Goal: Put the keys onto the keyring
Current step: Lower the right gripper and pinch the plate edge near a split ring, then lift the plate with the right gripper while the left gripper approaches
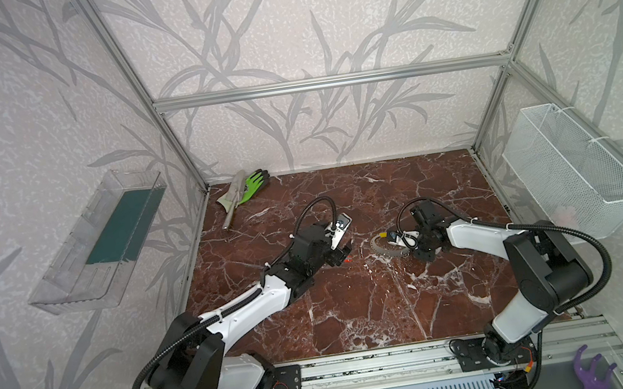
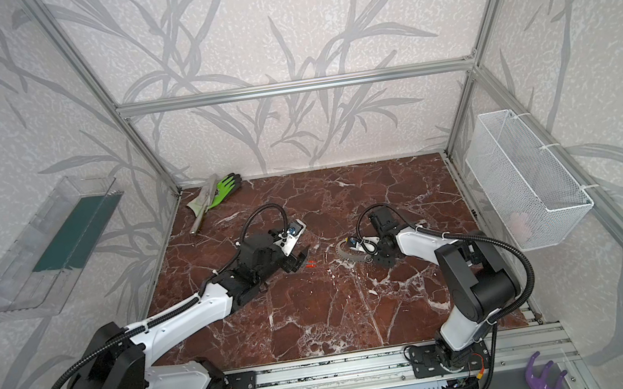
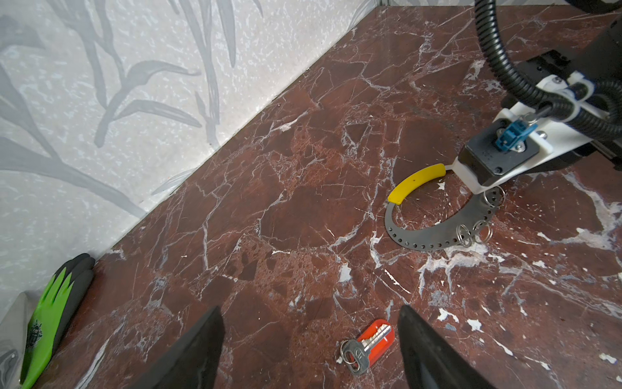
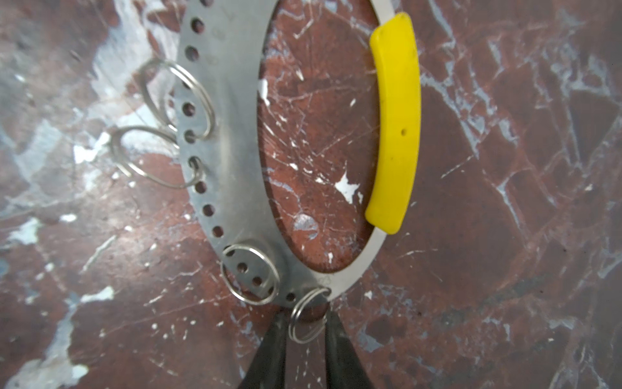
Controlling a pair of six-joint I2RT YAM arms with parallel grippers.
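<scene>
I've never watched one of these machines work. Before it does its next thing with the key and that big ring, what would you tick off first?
1. Left end effector open, fingers wide apart: ok.
2. Red key lying on the table, in the gap between those fingers as the left wrist view shows it, nothing on top of it: ok.
3. Right end effector slightly open, fingers either side of a small wire ring at the end of the keyring: ok.
4. Bare table between red key and keyring, nothing in the way: ok.
5. Blue key located: cannot tell; no view shows it.
</scene>
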